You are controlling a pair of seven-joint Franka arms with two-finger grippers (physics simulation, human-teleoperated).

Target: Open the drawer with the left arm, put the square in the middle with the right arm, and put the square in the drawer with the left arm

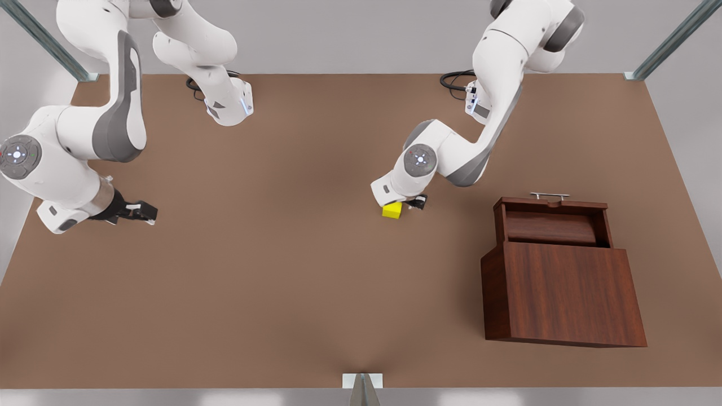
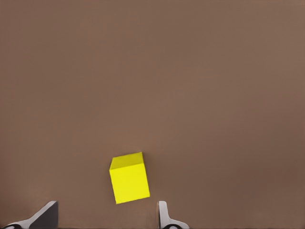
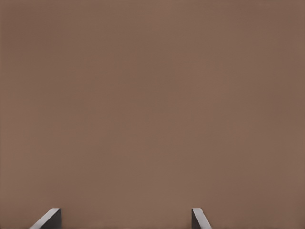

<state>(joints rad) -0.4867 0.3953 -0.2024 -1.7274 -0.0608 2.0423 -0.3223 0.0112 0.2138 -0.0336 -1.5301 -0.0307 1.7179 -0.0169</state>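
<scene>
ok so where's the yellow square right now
The square sits on the tabletop near the middle of the front view, just under the open left gripper, with the opened drawer off to the front view's right.

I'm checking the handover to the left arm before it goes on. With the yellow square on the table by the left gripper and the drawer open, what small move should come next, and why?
Probably lower the left gripper a little so its open fingers straddle the square, then close. The square sits on the table, ungrasped, and the drawer is already open. The right gripper waits, open, near the front view's left.
</scene>
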